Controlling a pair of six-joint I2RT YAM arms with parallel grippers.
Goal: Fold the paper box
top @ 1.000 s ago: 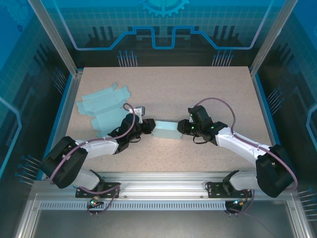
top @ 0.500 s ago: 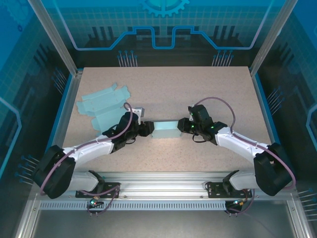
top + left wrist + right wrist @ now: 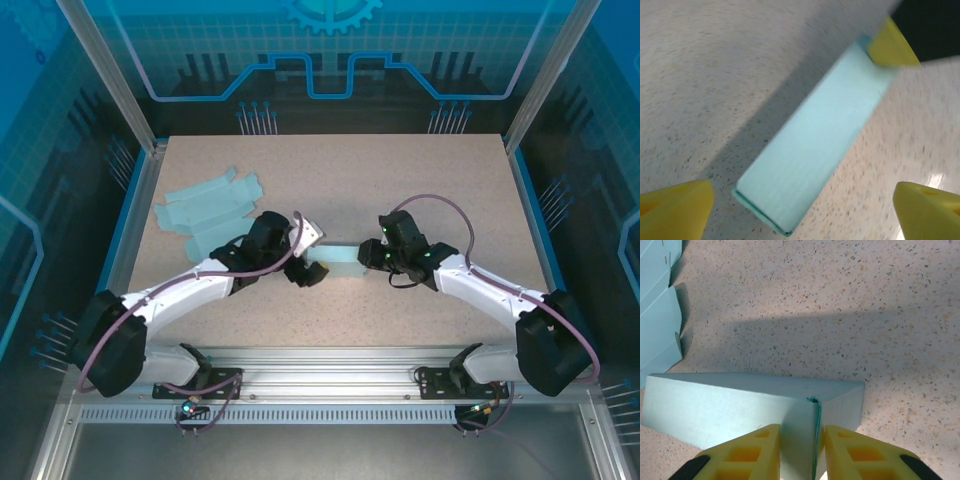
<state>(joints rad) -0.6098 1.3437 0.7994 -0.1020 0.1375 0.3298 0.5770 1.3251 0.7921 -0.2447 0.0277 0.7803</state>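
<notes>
The folded light teal paper box (image 3: 340,262) lies on the speckled table between both arms. My right gripper (image 3: 376,257) is at its right end, and in the right wrist view the right gripper (image 3: 800,452) is shut on the box's end flap (image 3: 797,435), yellow fingers (image 3: 742,457) pressing both sides. My left gripper (image 3: 310,272) hovers at the box's left end. In the left wrist view the left gripper (image 3: 800,215) is open, its fingers (image 3: 672,210) spread wide on either side of the box (image 3: 815,145), not touching it.
A pile of flat teal box blanks (image 3: 205,212) lies at the table's left, with its edge in the right wrist view (image 3: 657,320). One yellow finger of the right gripper (image 3: 890,45) shows at the box's far end. Metal frame posts border the table.
My left arm has turned its wrist, so its gripper now sits over the box's near-left corner. The right arm has barely moved and still holds the box.
</notes>
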